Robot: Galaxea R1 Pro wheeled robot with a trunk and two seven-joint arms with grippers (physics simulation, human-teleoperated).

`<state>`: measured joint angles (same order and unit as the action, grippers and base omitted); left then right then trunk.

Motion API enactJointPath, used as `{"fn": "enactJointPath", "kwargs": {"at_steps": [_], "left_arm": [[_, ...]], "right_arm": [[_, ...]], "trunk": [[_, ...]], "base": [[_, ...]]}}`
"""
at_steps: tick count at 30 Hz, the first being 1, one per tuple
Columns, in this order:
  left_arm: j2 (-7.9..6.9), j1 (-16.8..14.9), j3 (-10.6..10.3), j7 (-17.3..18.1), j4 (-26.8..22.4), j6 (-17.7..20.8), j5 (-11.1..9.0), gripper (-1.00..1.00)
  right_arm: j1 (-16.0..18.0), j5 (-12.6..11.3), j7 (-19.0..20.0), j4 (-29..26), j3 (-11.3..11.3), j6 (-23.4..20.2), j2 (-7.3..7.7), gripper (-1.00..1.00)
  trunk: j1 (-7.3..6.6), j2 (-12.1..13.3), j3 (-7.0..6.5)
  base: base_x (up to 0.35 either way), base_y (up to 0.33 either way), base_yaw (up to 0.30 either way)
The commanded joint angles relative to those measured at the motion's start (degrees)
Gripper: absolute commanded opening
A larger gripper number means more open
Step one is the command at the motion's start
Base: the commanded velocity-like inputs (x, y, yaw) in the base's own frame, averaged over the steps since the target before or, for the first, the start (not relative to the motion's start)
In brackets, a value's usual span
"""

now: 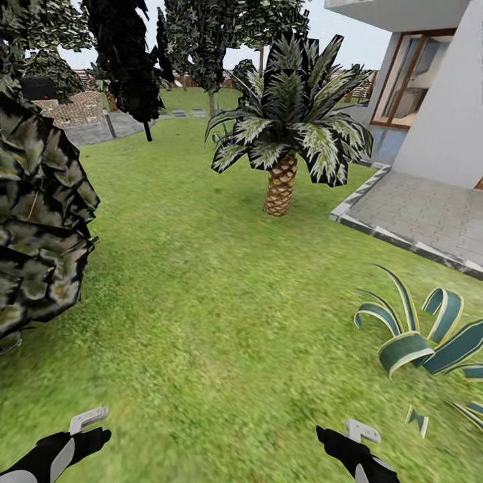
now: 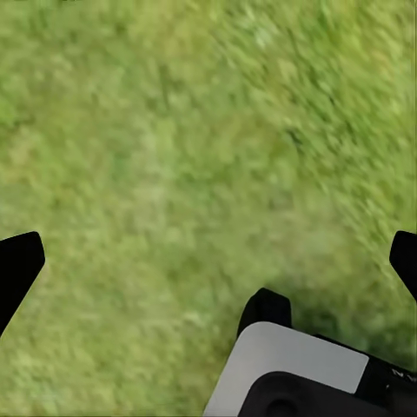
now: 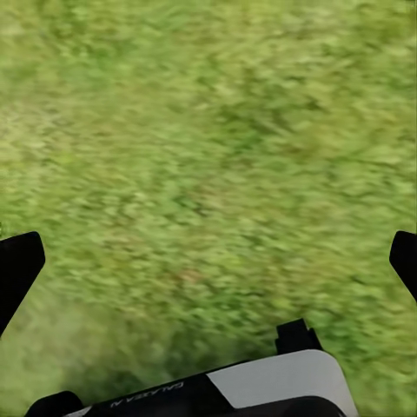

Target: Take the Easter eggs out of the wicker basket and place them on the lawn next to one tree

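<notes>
While held low over lawn (image 1: pixel 201 302), left gripper (image 2: pixel 208 261) and right gripper (image 3: pixel 208 261) seen spread wide, nothing gripped.

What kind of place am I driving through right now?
Looks like a house's garden: open lawn, a small palm ahead, and a white building with a paved patio at the right.

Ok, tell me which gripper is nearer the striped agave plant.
Right. The right gripper sits low over the lawn, just beside the striped agave plant; the left gripper is far across the grass.
</notes>
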<state>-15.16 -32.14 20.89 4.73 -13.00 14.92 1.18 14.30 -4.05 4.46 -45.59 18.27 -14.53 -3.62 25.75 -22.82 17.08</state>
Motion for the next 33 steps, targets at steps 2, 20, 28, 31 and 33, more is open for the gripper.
{"fn": "enactJointPath", "kwargs": {"at_steps": [2,20,28,31,33], "left_arm": [[0.03,-0.01,0.38,0.25,-0.10,0.37,0.13,1.00],[0.30,0.06,0.38,0.28,-0.10,0.37,0.13,1.00],[0.31,0.06,0.38,0.28,-0.10,0.37,0.13,1.00],[0.31,0.06,0.38,0.28,-0.10,0.37,0.13,1.00],[0.31,0.06,0.38,0.28,-0.10,0.37,0.13,1.00]], "right_arm": [[0.03,-0.42,0.29,-0.08,0.28,-0.34,-0.07,1.00],[0.03,-0.48,0.19,0.41,0.11,0.10,-0.14,1.00],[0.05,-0.43,0.10,1.45,0.10,1.31,-0.16,1.00],[0.04,-0.43,0.04,1.58,0.10,1.39,-0.16,1.00],[0.05,-0.41,0.03,1.62,0.10,1.41,-0.16,1.00]], "trunk": [[0.03,-0.10,-0.09],[0.03,-0.10,-1.81],[0.03,-0.10,-2.57],[0.03,-0.10,-2.85],[0.03,-0.10,-3.04]], "base": [[0.000,0.000,0.000],[0.000,0.000,0.000],[0.000,0.000,0.000],[0.000,0.000,0.000],[0.000,0.000,0.000]]}}
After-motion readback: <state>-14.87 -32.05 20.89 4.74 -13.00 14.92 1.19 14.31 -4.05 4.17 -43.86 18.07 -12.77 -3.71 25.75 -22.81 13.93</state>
